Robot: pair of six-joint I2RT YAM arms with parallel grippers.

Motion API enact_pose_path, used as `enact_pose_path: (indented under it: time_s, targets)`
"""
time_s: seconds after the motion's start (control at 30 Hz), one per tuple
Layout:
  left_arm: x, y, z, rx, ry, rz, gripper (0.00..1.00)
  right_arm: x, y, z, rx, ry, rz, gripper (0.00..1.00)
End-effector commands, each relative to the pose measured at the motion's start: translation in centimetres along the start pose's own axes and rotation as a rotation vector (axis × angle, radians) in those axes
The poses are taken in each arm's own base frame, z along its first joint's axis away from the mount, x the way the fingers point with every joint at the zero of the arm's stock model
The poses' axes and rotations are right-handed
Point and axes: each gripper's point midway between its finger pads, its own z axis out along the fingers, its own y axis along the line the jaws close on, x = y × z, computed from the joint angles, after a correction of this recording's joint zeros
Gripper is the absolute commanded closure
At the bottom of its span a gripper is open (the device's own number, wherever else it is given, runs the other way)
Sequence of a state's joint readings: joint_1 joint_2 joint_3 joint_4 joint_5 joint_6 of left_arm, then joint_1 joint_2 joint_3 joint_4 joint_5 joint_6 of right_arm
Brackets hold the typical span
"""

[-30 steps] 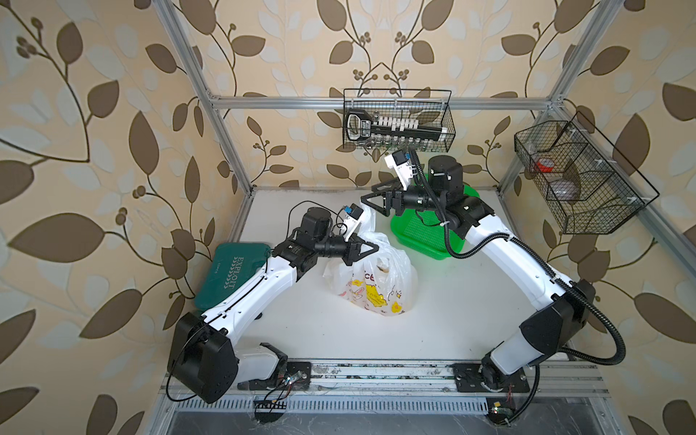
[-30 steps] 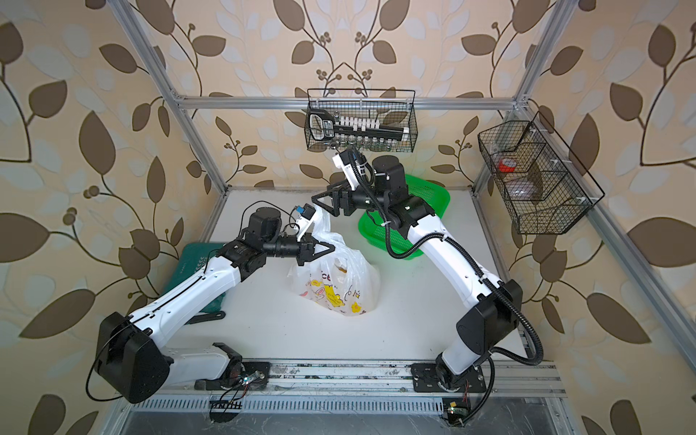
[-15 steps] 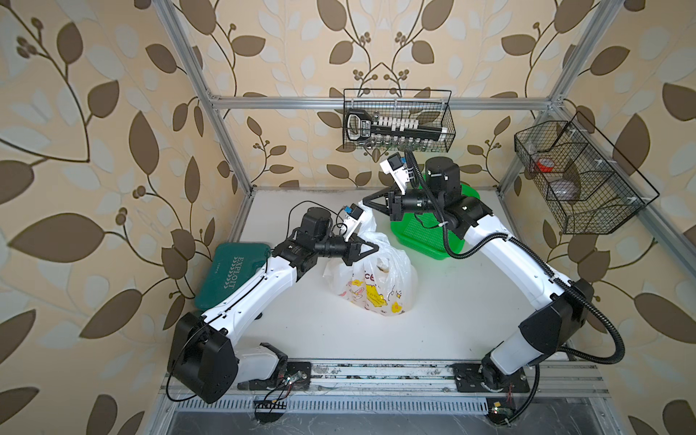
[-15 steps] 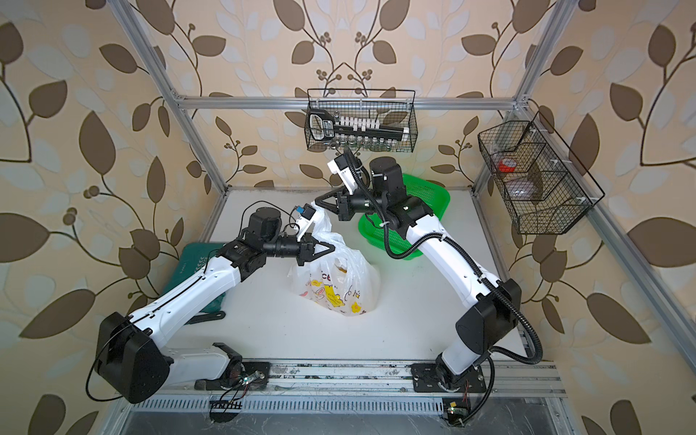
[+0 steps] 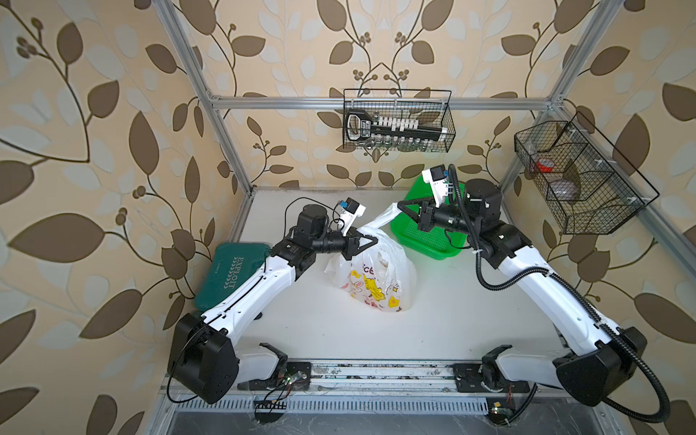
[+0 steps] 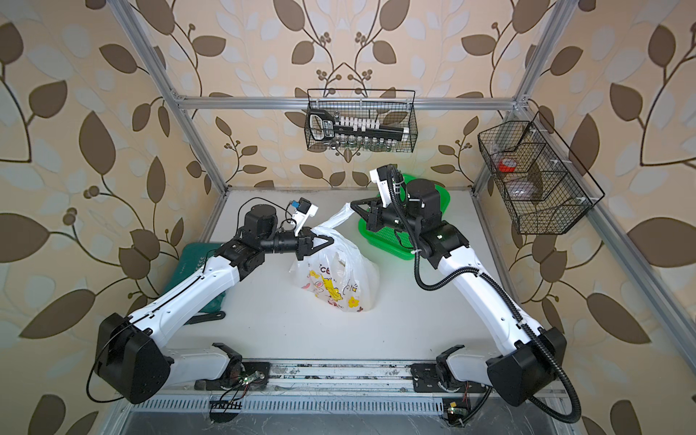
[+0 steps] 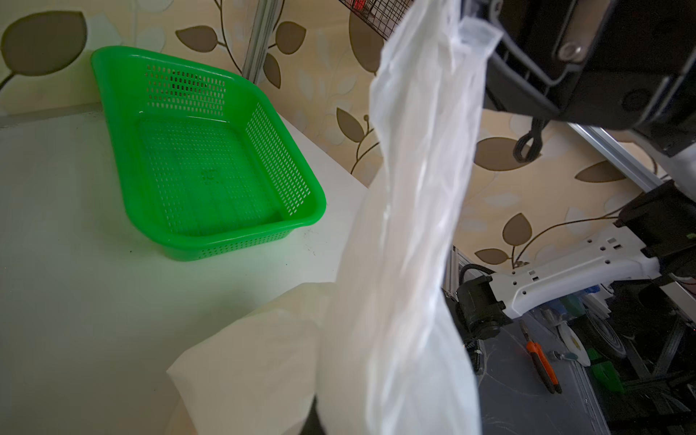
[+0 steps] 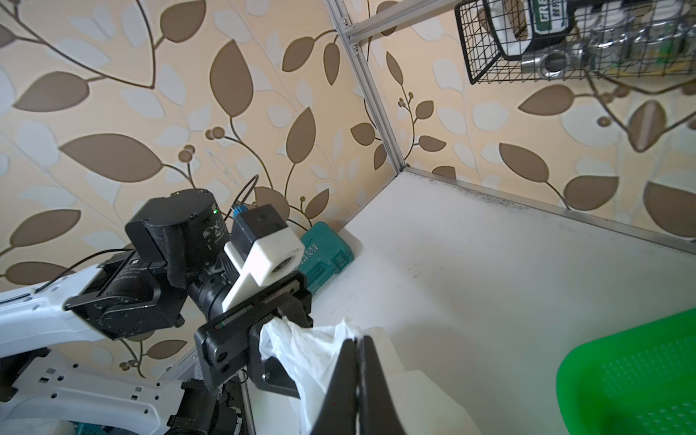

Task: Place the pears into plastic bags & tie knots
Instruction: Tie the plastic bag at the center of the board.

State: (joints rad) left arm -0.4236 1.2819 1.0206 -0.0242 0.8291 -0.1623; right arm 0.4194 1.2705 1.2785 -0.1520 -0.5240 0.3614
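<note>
I am holding the plastic bag point(image 5: 376, 275) by its two handle loops: my left hand point(image 5: 371, 241) is clamping one loop just above the bag's mouth, and my right hand point(image 5: 402, 206) is pinching the other loop point(image 5: 382, 218), pulled out taut toward the green basket point(image 5: 425, 241). The bag is sitting on the white surface point(image 5: 452, 320) between the arms, printed side toward the camera.

I am judging this as the start of the knot. The film is thin, so pulling the loops further apart could tear a handle or slip it out of the narrow pinch. Lifting unevenly could tip the bag and spill its load.

I am not seeing the pears themselves; the bag bulges, but its contents are hidden behind the film. In the right wrist view the fingertips point(image 8: 357, 361) are pressed together, and the plastic at them is easy to make out. The left wrist view is crossed by the stretched loop point(image 7: 414, 188).
</note>
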Motion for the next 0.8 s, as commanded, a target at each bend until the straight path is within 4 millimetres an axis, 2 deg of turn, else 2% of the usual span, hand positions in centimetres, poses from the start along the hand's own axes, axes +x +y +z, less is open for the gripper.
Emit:
enact_pose_path:
  time_s: [0.0, 0.1, 0.23, 0.3, 0.37, 0.47, 0.6, 0.77]
  targets:
    - [-0.9, 0.3, -0.7, -0.026, -0.038, -0.025, 1.0, -1.3, 0.8, -1.4, 0.012, -0.099, -0.015, 1.0]
    - [-1.1, 1.2, -0.5, -0.054, -0.029, -0.068, 1.0, 0.9, 3.7, -1.5, -0.048, -0.053, -0.041, 1.0]
    - [-1.4, 2.5, -0.2, -0.111, -0.025, -0.116, 1.0, 5.6, 7.3, -1.0, -0.112, 0.042, -0.06, 1.0]
    - [-1.4, 2.8, -0.1, -0.121, -0.026, -0.124, 1.0, 8.2, 8.1, -0.5, -0.11, 0.097, -0.065, 1.0]
    - [-1.6, 2.8, -0.2, -0.126, -0.032, -0.127, 1.0, 10.8, 8.0, 0.2, -0.095, 0.149, -0.046, 1.0]
    - [-1.9, 2.6, -0.3, -0.124, -0.041, -0.129, 1.0, 14.3, 6.3, 1.0, -0.033, 0.198, -0.005, 1.0]
    - [-2.1, 1.9, -0.7, -0.106, -0.053, -0.12, 1.0, 16.6, 2.8, 1.5, 0.106, 0.21, -0.015, 1.0]
    - [-2.5, 0.7, -1.0, -0.066, -0.064, -0.103, 1.0, 18.8, 0.6, 3.5, 0.165, 0.255, -0.008, 1.0]
